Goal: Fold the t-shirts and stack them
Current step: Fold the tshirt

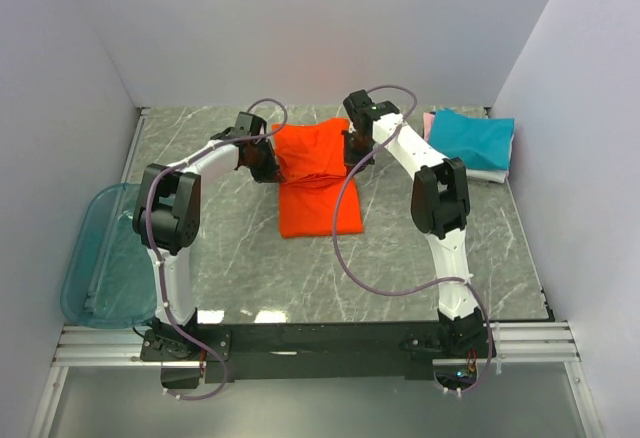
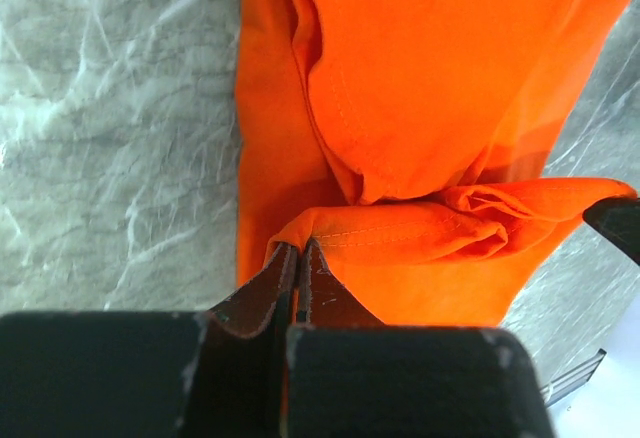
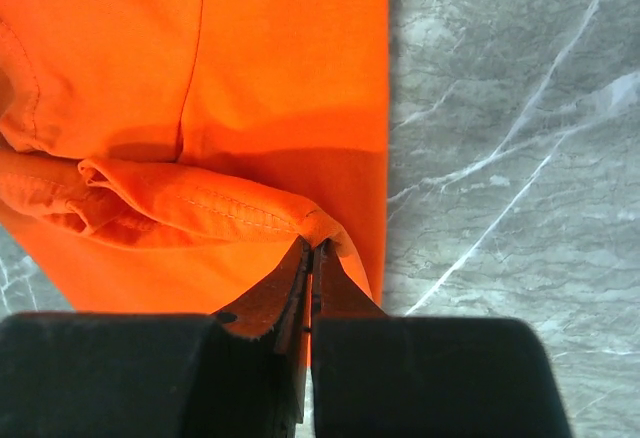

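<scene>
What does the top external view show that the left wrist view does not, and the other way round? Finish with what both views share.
Only the top external view shows the folded stack at the far right with the teal shirt on top, and the blue-green bin at the left edge. Only the left wrist view shows, close up, the stitched hem pinched in the shut left claw. Both show the orange shirt lying on the marble table.

Mid-table: orange-red t-shirt (image 1: 318, 193), partly folded, bunched across its middle. Far right: teal t-shirt (image 1: 474, 138) folded atop pink t-shirt (image 1: 429, 122), white t-shirt (image 1: 490, 173).
</scene>
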`<move>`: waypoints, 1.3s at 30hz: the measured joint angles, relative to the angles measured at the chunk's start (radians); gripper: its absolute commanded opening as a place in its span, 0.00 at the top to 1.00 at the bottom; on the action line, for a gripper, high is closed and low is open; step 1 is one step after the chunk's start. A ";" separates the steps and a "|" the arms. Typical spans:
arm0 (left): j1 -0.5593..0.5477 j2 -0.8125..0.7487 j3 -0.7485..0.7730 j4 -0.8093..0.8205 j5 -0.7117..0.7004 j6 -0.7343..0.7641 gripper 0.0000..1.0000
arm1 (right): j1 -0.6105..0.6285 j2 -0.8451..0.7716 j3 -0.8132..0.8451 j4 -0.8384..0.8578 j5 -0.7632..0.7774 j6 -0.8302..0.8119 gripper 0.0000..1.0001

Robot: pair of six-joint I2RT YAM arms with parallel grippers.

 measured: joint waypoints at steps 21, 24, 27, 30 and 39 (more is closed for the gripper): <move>-0.024 -0.335 -0.253 0.123 -0.069 -0.001 0.29 | -0.014 -0.184 -0.235 0.061 -0.072 0.002 0.53; -0.057 -0.365 -0.323 0.135 -0.068 0.001 0.32 | -0.011 -0.253 -0.378 0.101 -0.087 0.005 0.53; -0.086 -0.368 -0.406 0.130 -0.069 0.001 0.34 | -0.010 -0.319 -0.537 0.132 -0.107 0.009 0.54; -0.098 -0.378 -0.492 0.122 -0.068 -0.001 0.39 | -0.008 -0.360 -0.667 0.168 -0.126 0.016 0.57; -0.121 -0.402 -0.587 0.109 -0.065 -0.003 0.44 | -0.005 -0.409 -0.818 0.241 -0.171 0.035 0.60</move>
